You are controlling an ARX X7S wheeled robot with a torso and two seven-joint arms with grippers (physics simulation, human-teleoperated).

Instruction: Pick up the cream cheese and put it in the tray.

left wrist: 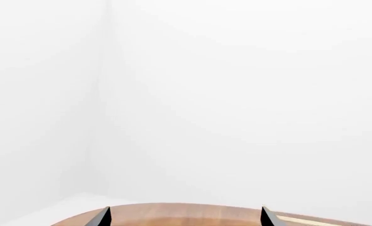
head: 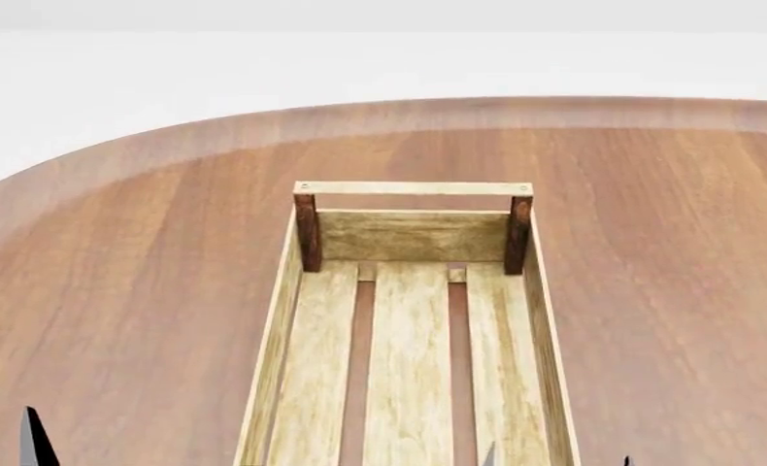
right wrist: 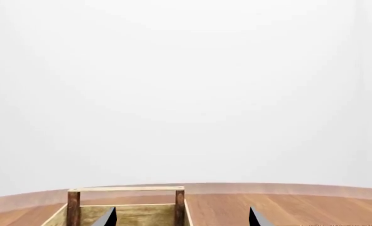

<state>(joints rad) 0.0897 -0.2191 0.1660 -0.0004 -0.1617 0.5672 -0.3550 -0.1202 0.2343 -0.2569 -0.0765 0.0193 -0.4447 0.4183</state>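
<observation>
A: Starting at the left, what do we have?

B: In the head view only a dark fingertip of our left tool (head: 34,442) pokes up over the near left part of the worktop (head: 138,243). Its own wrist view shows two black tips set wide apart, nothing between them, above the rounded worktop edge (left wrist: 173,209) with white walls beyond.

A: And the middle?

B: The tray (head: 414,233) lies lengthwise down the worktop's middle, its far end with two dark posts and a light handle bar pointing at the far edge. The slats we can see are bare.

A: The right?

B: Our right tool (right wrist: 181,217) also stands wide, holding nothing, tips facing the tray's end (right wrist: 126,207). We cannot find the cream cheese in any view.
</observation>
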